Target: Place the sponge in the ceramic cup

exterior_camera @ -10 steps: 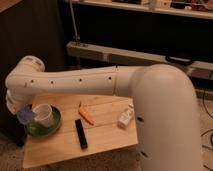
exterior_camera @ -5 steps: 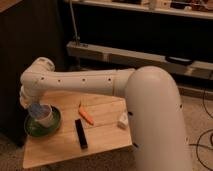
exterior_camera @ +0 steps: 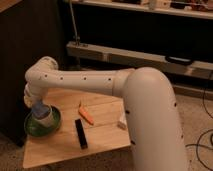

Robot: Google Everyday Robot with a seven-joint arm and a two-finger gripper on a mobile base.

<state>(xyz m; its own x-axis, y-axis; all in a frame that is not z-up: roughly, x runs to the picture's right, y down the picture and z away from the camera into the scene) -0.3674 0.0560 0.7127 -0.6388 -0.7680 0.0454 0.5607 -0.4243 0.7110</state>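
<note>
Gripper [exterior_camera: 34, 100]: far left of the view, at the tip of the white arm [exterior_camera: 90, 80], pointing down over the left end of the wooden table [exterior_camera: 60, 148].
Gripper state: cannot tell whether apart, together or clamped on anything.
Sponge [exterior_camera: 38, 107]: blue, directly under the gripper and right against its tip, at the mouth of the cup [exterior_camera: 45, 119], upper part showing above the rim.
Cup: white, upright, straight below the gripper, standing inside the plate [exterior_camera: 54, 128].
Plate: green, round, beneath the gripper and ringing the cup, close to the table's left edge.
Table: light wood, spreading from under the gripper toward the right and toward the camera.
Remote [exterior_camera: 81, 133]: black bar, lying flat, right of the gripper and nearer the camera, well apart from it, long side running toward the near edge.
Carrot [exterior_camera: 86, 115]: orange, lying flat on a slant, right of the gripper, well apart from it, just above the remote's far end.
Bottle [exterior_camera: 122, 120]: small, white, furthest right of the gripper among the table things, at the table's right edge, just beside the arm's thick lower body.
Arm: up from the gripper to a rounded joint, then rightward above the table, widening into a bulky white body at lower right.
Shelf rail [exterior_camera: 125, 57]: grey, behind and to the right of the gripper, running across the dark background.
Floor [exterior_camera: 197, 125]: speckled, far right of the gripper, past the arm's body.
</note>
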